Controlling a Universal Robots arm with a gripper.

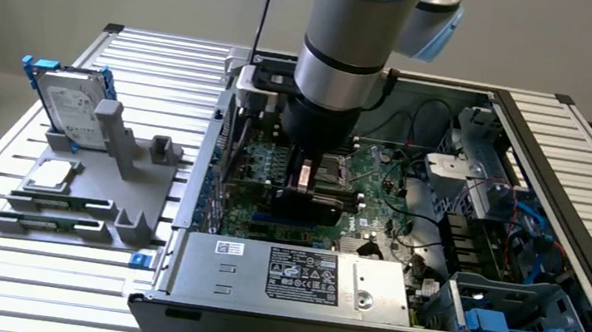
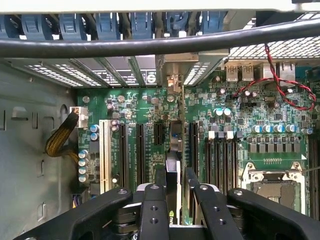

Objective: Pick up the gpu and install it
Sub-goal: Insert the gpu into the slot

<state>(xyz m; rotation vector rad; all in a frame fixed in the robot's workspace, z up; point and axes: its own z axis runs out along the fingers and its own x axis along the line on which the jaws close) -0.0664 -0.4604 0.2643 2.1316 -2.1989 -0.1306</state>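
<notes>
Over the open computer case (image 1: 565, 155) in the exterior view, I see the arm reaching straight down, its gripper (image 1: 308, 191) low above the motherboard (image 1: 389, 189) and behind the power supply (image 1: 295, 275). Well apart at the exterior view's left, the fixture (image 1: 90, 209) holds the hard drive (image 1: 63, 102) and memory sticks (image 1: 52, 203). From that angle I can't judge how the jaws stand. Through the wrist camera it is plain: the 2 fingers (image 2: 152, 205) are pinched nearly together on the gpu (image 2: 173, 165), which I see edge-on, thin and upright, among the black expansion slots (image 2: 140, 150). I cannot tell whether its edge is touching a slot. My worry is alignment: if the card sits slightly off its slot or tilts in the grip, pressing down could jam the connector, flex the board, or snag the bracket on the case's rear wall. For arm posture and the whole case I rely on the exterior view; for grip and slot alignment, the wrist camera.
</notes>
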